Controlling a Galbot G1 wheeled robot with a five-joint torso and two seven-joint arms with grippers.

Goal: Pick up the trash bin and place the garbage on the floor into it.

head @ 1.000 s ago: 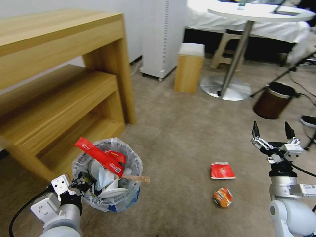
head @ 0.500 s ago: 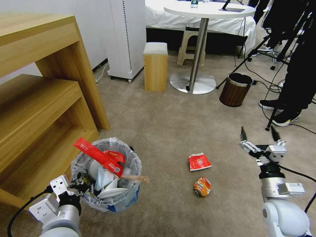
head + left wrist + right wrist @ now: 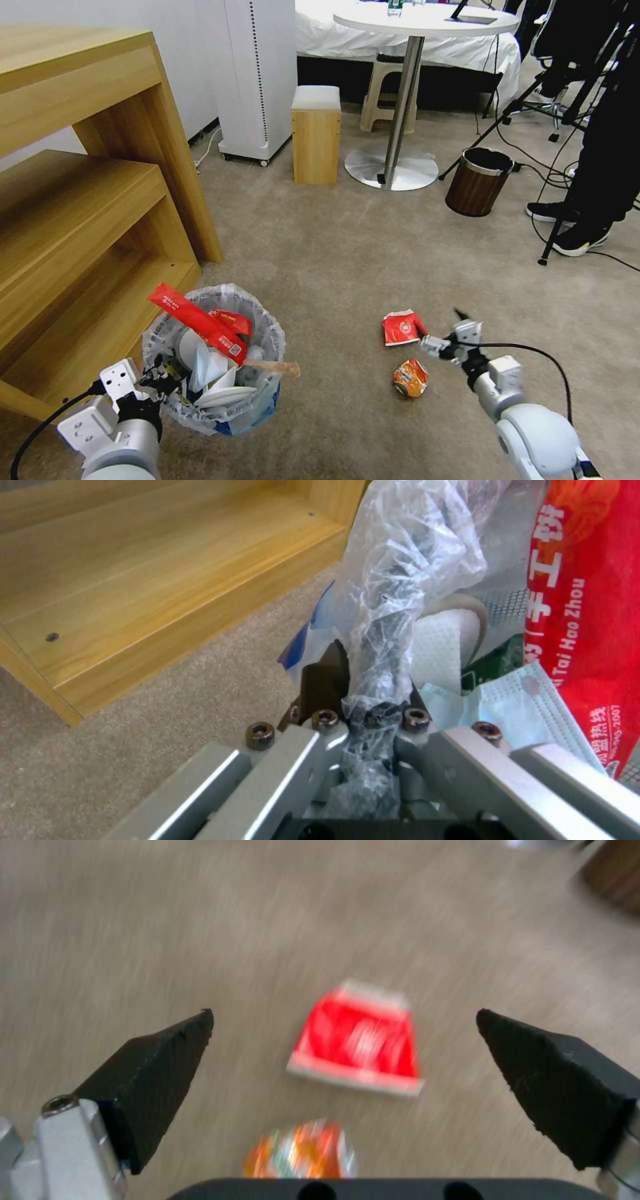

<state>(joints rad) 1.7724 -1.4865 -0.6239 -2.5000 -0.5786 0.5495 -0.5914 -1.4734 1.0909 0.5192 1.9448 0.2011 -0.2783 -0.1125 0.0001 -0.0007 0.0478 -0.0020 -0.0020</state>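
The left gripper [image 3: 373,715] has its fingers clenched on the bagged rim of the trash bin [image 3: 230,407], the crinkled liner bunched between them so that the rim itself is hidden under plastic. In the head view that gripper [image 3: 157,373] sits at the bin's near-left edge, and the bin's blue base is only partly visible through the bag. Inside the bin a long red packet [image 3: 200,322] juts over the rim, with white slippers [image 3: 212,373] beneath it, a wooden stick [image 3: 275,366] poking out toward the right, and a pale face mask [image 3: 527,705] pressed beside the red wrapper in the left wrist view. The bin stands just beside the lower shelf of a wooden shelving unit [image 3: 87,200].

The right gripper [image 3: 373,1050] has its fingers spread wide apart and grasps nothing; its black fingertips [image 3: 167,1055] frame a red snack packet [image 3: 360,1040] lying flat on the carpet floor [image 3: 347,247], blurred in this view. In the head view the gripper [image 3: 443,337] hangs just beside that red packet [image 3: 402,328]. A crumpled orange packet [image 3: 410,378] lies near it, closer to the robot, and is cut off by the wrist view's edge.
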